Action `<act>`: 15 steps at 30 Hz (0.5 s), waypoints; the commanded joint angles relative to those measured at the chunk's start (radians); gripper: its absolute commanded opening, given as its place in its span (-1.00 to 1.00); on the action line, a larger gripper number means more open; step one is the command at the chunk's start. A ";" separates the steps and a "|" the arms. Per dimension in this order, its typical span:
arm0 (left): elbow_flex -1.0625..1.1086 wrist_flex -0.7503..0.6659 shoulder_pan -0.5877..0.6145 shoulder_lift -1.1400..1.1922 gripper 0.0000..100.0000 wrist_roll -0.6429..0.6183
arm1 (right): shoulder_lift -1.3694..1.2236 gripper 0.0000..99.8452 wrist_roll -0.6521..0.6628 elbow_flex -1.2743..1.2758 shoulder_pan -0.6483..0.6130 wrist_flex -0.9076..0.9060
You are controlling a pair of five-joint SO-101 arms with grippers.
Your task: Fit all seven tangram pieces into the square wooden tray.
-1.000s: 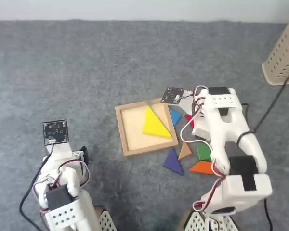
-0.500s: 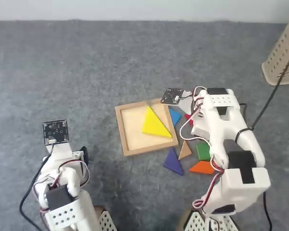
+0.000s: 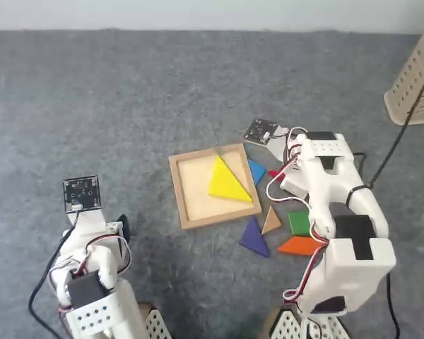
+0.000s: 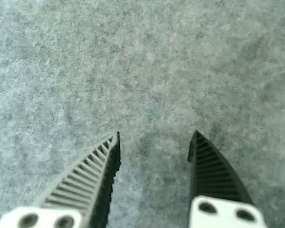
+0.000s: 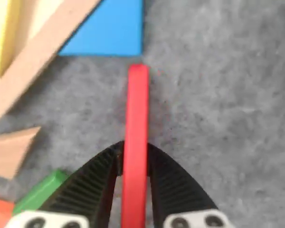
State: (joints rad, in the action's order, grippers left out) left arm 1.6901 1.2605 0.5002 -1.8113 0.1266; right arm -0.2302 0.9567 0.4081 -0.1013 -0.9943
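Observation:
The square wooden tray [image 3: 180, 191] lies mid-table with a yellow triangle [image 3: 226, 181] inside it. My right gripper [image 5: 133, 154] is shut on a red piece [image 5: 137, 137], held on edge just above the carpet beside the tray's right side; the red piece [image 3: 275, 172] peeks out by the arm. A blue triangle [image 3: 256, 169] [image 5: 113, 28] lies against the tray's right rim. Purple [image 3: 254, 237], tan [image 3: 271, 221] [image 5: 9, 149], green [image 3: 298, 223] [image 5: 38, 192] and orange [image 3: 299, 246] pieces lie below it. My left gripper [image 4: 154, 142] stands open over bare carpet at the near left.
A beige slotted basket [image 3: 417, 78] stands at the far right edge. The right arm's white body [image 3: 339, 212] rises over the loose pieces. Grey carpet stretches open behind and left of the tray.
My right gripper has risen and shifted slightly away from the tray with the red piece in it. The left arm has not moved.

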 commanded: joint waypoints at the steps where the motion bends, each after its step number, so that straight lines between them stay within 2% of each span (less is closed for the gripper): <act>1: -0.005 0.003 -0.002 -0.011 -0.55 -0.009 | 0.061 -0.99 -0.121 -0.037 0.012 -0.019; 7: -0.005 0.003 -0.002 -0.011 -0.55 -0.009 | 0.355 -0.99 -0.296 -0.055 -0.039 -0.085; 11: -0.005 0.003 -0.002 -0.011 -0.55 -0.009 | 0.506 -0.99 -0.373 -0.051 -0.219 -0.125; 15: -0.005 0.003 -0.002 -0.011 -0.55 -0.009 | 0.449 -0.99 -0.491 -0.058 -0.403 -0.054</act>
State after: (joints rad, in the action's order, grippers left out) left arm 1.6901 1.2605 0.5002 -1.8113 0.1266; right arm 0.1979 0.5531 0.4035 -0.3882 -1.1001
